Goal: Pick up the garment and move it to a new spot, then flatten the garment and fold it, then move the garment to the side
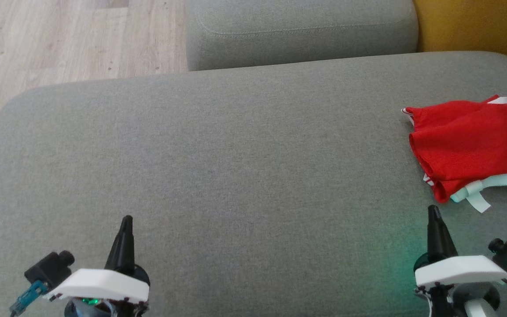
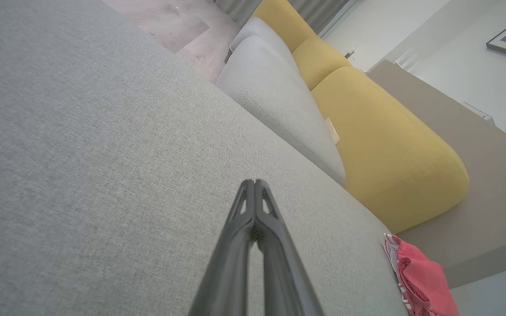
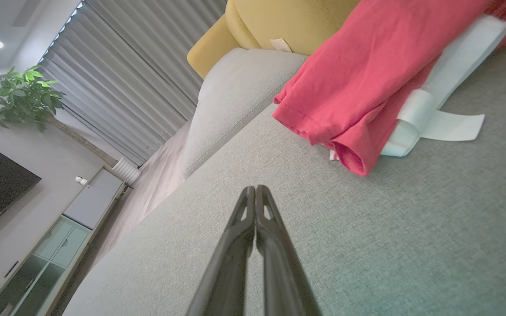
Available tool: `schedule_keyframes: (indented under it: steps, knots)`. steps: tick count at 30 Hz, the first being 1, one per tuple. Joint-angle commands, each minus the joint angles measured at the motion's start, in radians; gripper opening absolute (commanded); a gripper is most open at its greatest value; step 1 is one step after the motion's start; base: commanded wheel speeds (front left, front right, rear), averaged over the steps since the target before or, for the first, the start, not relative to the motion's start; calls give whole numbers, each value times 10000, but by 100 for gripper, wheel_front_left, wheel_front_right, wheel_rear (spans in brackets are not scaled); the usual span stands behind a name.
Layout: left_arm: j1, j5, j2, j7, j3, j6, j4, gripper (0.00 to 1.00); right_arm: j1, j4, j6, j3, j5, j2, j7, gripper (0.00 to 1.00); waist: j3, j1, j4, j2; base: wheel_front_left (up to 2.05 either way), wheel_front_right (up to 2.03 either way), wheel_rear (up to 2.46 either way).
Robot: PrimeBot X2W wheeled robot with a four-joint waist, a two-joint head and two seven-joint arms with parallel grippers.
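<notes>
At the far left of the head view, a strip of pale wood floor (image 1: 60,39) is seen, cut off by the picture's edge. The left gripper (image 1: 126,222) is seen low on the left, over the grey seat (image 1: 236,154), and its lower part is cut off at the bottom. Its two dark fingers are pressed together into one thin point, and nothing is held between them. In the left wrist view the tips are seen shut tight above the seat. Whether the seat is touched cannot be told.

The seat is made of rough woven cloth, wide and flat, with round corners. Behind it a second grey cushion (image 1: 302,31) is set, soft and round-edged, with a seam line along it.

The right gripper (image 1: 434,215) is seen low on the right, cut off at the bottom too. Its fingers are shut together, and nothing is held.

The garment (image 1: 469,141) is found on the right end of the seat, near the right gripper's tip but apart from it. It is red, thin and crumpled, folded over itself, with white bands (image 1: 478,200) poking out from under it. Its right side is cut off by the edge, so its full shape cannot be made out. A yellow cushion (image 1: 478,22) is seen at the top right, mostly cut off.
</notes>
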Motion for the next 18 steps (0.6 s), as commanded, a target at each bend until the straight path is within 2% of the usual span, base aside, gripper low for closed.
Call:
schedule_keyframes:
  steps: [1, 18]
  knots:
    - [-517, -260, 118, 54, 211, -110, -297, 0, -580, -402, -3, -28, 276, -64, 60, 0, 1, 0, 1, 0, 0, 0, 0]
    - [-738, -1975, 144, 519, 584, -227, -202, 0, -657, -593, -4, -260, 2085, -74, 543, 0, 17, 0, 5, 0, 0, 0, 0]
